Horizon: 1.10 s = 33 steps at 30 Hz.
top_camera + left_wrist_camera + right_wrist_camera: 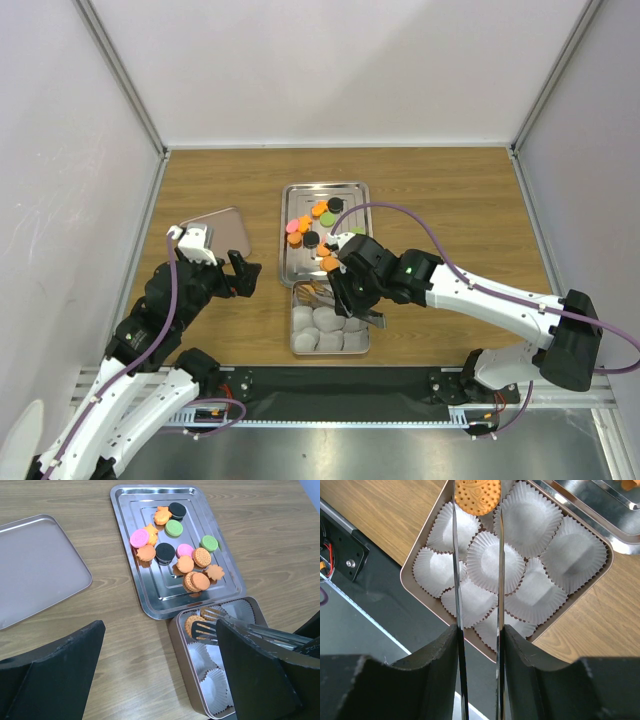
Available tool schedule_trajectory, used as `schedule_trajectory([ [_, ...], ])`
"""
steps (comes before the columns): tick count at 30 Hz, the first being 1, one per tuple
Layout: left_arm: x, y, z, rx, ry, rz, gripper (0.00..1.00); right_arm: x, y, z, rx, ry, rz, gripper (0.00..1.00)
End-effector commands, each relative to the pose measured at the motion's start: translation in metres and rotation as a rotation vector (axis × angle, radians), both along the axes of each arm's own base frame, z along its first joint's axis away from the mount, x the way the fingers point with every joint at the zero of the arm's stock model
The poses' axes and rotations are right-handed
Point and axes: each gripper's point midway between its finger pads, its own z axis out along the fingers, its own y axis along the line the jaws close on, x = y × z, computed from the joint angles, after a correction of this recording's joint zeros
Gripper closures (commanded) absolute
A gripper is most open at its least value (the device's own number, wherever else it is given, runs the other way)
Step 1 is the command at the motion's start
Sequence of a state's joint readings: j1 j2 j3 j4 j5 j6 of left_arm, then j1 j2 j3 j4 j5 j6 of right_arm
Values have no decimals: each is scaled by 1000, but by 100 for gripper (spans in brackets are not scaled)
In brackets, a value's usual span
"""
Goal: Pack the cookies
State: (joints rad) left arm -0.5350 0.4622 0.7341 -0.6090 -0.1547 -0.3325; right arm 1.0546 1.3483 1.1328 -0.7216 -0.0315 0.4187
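Observation:
Several cookies (315,225), orange, black, green and pink discs, lie on a silver tray (345,195); they also show in the left wrist view (175,550). My right gripper (345,290) is shut on metal tongs (457,580). The tong tips hold one orange cookie (477,495) over the far left corner of a box (420,587) filled with white paper cups (492,562). That cookie also shows in the left wrist view (192,624). My left gripper (240,275) is open and empty, above bare table left of the box (180,645).
A flat pinkish lid (220,235) lies left of the tray, behind my left gripper. The box sits right against the tray's near edge. Grey walls enclose the table on three sides. A black strip runs along the near edge.

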Motion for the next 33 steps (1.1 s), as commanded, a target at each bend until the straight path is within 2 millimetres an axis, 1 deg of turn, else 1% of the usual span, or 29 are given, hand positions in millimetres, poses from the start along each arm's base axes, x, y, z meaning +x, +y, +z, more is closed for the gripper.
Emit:
schedule_trajectory([
  [1, 1, -2, 7, -16, -26, -1, 0, 4, 10, 7, 44, -22, -6, 58],
  [5, 1, -2, 8, -19, -28, -1, 0, 4, 10, 8, 48, -23, -6, 52],
  [8, 1, -2, 8, -19, -30, -1, 0, 4, 10, 9, 52, -25, -9, 49],
  [10, 1, -2, 8, -19, -30, -1, 0, 4, 11, 7, 50, -22, -8, 49],
  [11, 1, -2, 8, -18, -29, -1, 0, 4, 12, 8, 53, -23, -6, 46],
  [19, 1, -2, 8, -19, -30, -2, 0, 6, 13, 10, 51, -30, -7, 45],
  [23, 0, -2, 7, -19, -29, -4, 0, 9, 9, 21, 57, -48, -19, 46],
  [24, 0, -2, 9, -21, -32, -4, 0, 10, 9, 31, 75, -60, -21, 47],
  [26, 0, -3, 9, -21, -32, -7, 0, 9, 5, 39, 79, -66, -27, 47],
  [27, 0, -3, 8, -20, -30, -5, 0, 10, 3, 46, 91, -74, -29, 47],
  [28, 0, -2, 8, -20, -31, -4, 0, 18, 0, 54, 87, -112, -54, 48],
  [29, 0, -2, 9, -22, -34, -5, 0, 23, -7, 57, 79, -120, -75, 48],
  [31, 0, -2, 8, -20, -30, -5, 0, 32, -14, 67, 98, -137, -106, 48],
  [32, -1, -3, 8, -22, -32, -8, 0, 38, -18, 69, 102, -144, -115, 49],
  [33, 0, -3, 8, -21, -31, -8, 0, 49, -26, 70, 102, -149, -148, 50],
])
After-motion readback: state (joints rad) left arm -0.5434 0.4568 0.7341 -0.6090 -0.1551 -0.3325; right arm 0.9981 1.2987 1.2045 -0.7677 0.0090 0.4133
